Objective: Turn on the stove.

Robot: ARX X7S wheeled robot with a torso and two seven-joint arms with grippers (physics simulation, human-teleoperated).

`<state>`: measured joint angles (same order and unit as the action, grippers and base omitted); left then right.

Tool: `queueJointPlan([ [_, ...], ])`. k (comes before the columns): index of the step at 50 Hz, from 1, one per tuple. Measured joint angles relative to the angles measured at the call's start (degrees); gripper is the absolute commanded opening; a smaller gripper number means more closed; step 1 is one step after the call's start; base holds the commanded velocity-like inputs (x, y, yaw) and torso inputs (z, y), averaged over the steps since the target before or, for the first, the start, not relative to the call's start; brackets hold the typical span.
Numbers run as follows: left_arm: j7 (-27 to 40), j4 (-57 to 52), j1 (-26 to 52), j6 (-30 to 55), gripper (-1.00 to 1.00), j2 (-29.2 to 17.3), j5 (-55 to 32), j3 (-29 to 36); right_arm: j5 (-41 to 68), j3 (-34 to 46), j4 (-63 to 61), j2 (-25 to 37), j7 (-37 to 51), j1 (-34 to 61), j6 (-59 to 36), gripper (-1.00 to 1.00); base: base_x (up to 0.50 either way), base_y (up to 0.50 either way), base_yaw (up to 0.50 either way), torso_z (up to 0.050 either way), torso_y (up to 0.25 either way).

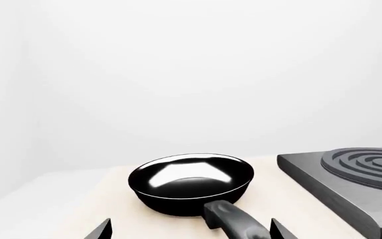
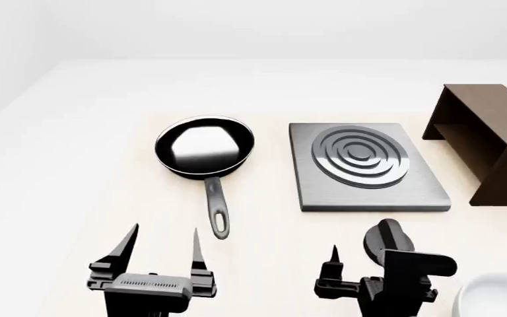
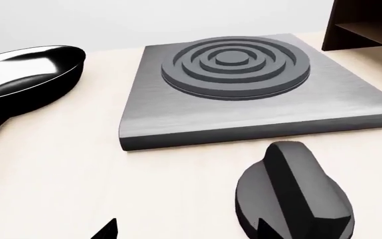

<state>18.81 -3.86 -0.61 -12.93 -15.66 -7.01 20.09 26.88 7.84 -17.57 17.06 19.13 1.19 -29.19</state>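
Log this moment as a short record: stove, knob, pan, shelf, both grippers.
stove: grey hotplate, burner rings bare, nothing on it
knob: black round knob, on the table in front of the hotplate, apart from it
pan: black frying pan, left of the hotplate, empty, handle towards the robot
shelf: dark brown shelf, right of the hotplate
left gripper: open, near the pan handle's end
right gripper: open, at the knob, not closed on it

The flat square grey metal stove [image 2: 368, 168] with raised concentric burner rings lies level on the tabletop, its separate black round ridged knob [image 2: 387, 238] just before its front edge.
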Motion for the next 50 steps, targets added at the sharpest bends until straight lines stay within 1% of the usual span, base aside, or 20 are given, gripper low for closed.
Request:
queueJointPlan([
  [50, 0.79, 0.5, 0.41, -0.43, 1.0, -0.64, -0.58, 0.85, -0.14, 0.34, 8.39, -0.44, -1.03, 3.5, 2.9, 1.0, 0.0, 0.0, 0.0, 0.0, 0.0],
])
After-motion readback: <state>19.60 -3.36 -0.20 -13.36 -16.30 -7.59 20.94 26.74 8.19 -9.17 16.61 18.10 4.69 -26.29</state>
